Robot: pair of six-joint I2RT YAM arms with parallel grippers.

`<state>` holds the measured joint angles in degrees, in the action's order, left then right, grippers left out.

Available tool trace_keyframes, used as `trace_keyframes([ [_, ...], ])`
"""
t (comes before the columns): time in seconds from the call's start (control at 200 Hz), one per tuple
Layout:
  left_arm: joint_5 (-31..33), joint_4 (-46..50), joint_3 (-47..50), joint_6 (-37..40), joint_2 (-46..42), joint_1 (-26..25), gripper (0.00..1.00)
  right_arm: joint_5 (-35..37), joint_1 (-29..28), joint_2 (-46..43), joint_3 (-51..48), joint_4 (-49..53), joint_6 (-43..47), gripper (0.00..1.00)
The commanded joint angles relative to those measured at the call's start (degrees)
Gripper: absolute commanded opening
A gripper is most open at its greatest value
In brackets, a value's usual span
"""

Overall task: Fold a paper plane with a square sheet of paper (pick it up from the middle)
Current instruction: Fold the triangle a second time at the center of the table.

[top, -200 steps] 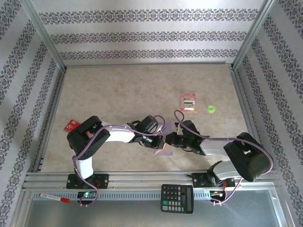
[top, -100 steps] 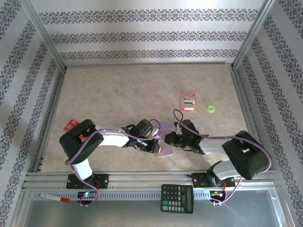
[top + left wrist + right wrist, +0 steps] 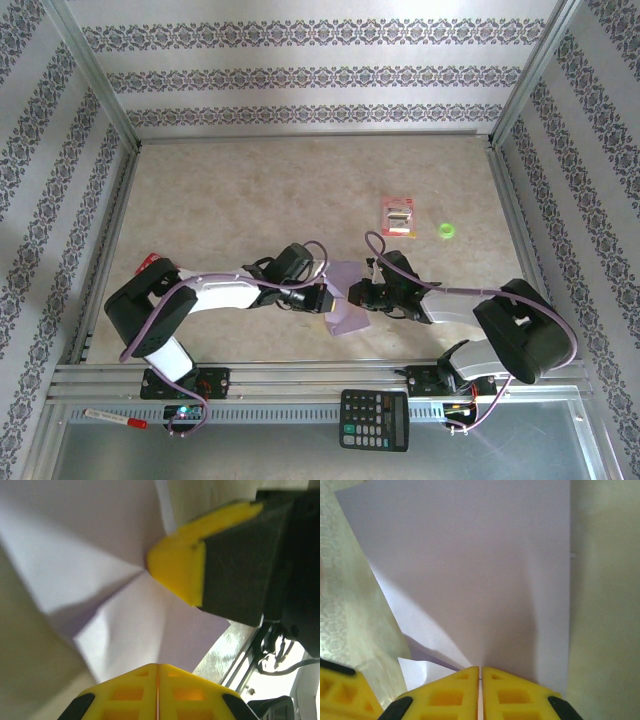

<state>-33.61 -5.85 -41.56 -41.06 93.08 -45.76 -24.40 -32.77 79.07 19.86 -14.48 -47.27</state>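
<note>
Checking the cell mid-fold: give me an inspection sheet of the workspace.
Surface: beige marbled table.
Job's things: square sheet of paper, creased, partly folded, between the two arms.
Clutter: red-and-white packet and green ring far right; red card at left edge; calculator and pen on the near tray.
Grippers: left gripper and right gripper both shut, fingers together, only the right one on the sheet.
Cables: purple cables run along both arms.
Surroundings: patterned walls, metal frame.

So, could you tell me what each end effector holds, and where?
The lavender paper: left end effector is empty, just above its left side, right end effector is on its middle.
</note>
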Motion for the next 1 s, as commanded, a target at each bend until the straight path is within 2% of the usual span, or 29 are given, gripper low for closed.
trace_keyframes([
  [0.0,1.38,0.33,0.54,0.17,-1.81,1.28,0.1,-0.29,0.41,-4.35,1.66,7.03,3.31,0.13],
  [0.12,-0.71,4.33,-2.5,2.53,0.66,0.36,0.1,-0.79,0.69,-9.22,1.74,10.36,4.34,0.19],
  [0.445,-1.99,1.08,-4.31,0.98,3.71,-1.44,0.1,1.14,-0.15,-18.58,-1.8,15.39,1.84,0.23],
  [0.724,2.3,3.32,-5.97,3.17,8.6,-1.2,0.06,2.31,-5.76,-9.3,1.84,8.96,0.97,0.18],
  [0.994,2.98,4.08,-7.76,6.03,11.22,0.91,0.03,2.26,-3.36,0.29,3.74,5.2,3.8,0.14],
])
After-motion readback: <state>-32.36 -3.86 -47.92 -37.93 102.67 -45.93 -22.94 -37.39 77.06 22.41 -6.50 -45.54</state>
